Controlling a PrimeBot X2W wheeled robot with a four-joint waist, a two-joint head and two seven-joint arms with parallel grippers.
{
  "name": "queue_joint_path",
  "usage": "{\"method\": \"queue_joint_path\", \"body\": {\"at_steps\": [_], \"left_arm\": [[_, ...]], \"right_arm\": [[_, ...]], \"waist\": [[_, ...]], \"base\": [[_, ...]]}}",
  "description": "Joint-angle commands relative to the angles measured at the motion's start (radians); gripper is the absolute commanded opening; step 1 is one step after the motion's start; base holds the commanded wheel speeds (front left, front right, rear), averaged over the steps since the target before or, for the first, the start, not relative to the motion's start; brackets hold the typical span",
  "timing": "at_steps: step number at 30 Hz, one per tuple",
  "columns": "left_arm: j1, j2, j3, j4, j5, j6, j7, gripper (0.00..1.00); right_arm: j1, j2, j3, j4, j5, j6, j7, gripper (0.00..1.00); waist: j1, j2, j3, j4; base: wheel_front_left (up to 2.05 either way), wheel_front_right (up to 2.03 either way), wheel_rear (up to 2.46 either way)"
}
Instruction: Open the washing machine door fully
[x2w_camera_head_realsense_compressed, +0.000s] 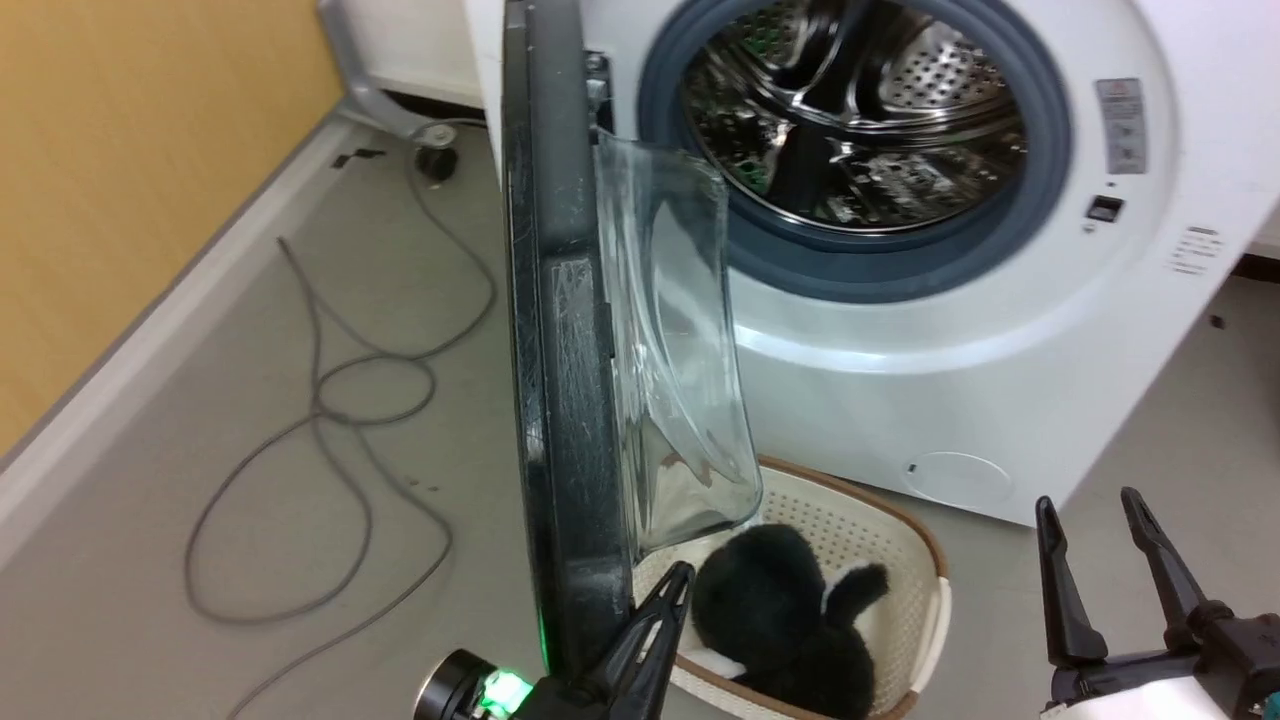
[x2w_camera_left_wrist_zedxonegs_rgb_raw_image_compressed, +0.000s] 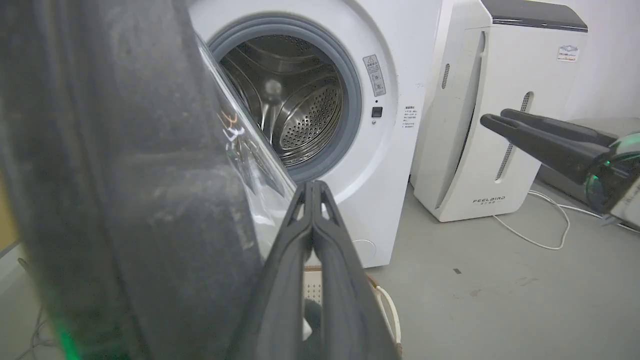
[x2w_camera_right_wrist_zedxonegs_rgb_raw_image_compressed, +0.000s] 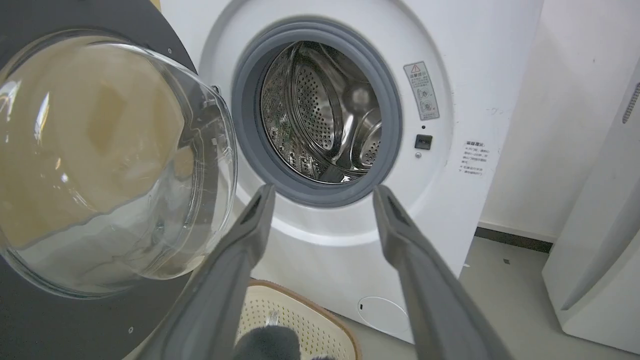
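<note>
Pushing looks like the step in hand: washing machine door (x2w_camera_head_realsense_compressed: 560, 400) stands edge-on, centre-left, about half open. Left end effector (x2w_camera_head_realsense_compressed: 672, 585), pinched narrow, sits just beside its inner rim at the bottom centre; right end effector (x2w_camera_head_realsense_compressed: 1088, 500) is wide and empty. Next: sweep the door leftward.

The washing machine door (x2w_camera_head_realsense_compressed: 565, 330) runs off the head view's top edge and hides part of the basket (x2w_camera_head_realsense_compressed: 885, 548), whose dark fluffy load (x2w_camera_head_realsense_compressed: 780, 610) is perhaps a toy, while the grey label (x2w_camera_head_realsense_compressed: 1122, 125) is too small to read.
</note>
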Motion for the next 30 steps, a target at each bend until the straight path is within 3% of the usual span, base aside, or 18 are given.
{"method": "queue_joint_path", "body": {"at_steps": [1, 15, 30], "left_arm": [[0.015, 0.008, 0.009, -0.008, 0.007, 0.006, -0.004, 0.0], [0.04, 0.026, 0.124, -0.023, 0.0, 0.038, -0.004, 0.0], [0.057, 0.056, 0.378, -0.001, -0.049, 0.087, -0.004, 0.0]], "right_arm": [[-0.006, 0.004, -0.003, -0.002, 0.003, 0.001, -0.004, 1.0], [-0.009, 0.004, -0.003, -0.001, -0.005, 0.001, -0.004, 1.0], [-0.02, 0.004, 0.0, -0.005, -0.013, 0.001, -0.004, 1.0]], "waist": [[0.0, 0.0, 0.005, 0.02], [0.0, 0.0, 0.015, 0.082], [0.0, 0.0, 0.056, 0.093]], "base": [[0.0, 0.0, 0.0], [0.0, 0.0, 0.0], [0.0, 0.0, 0.0]]}}
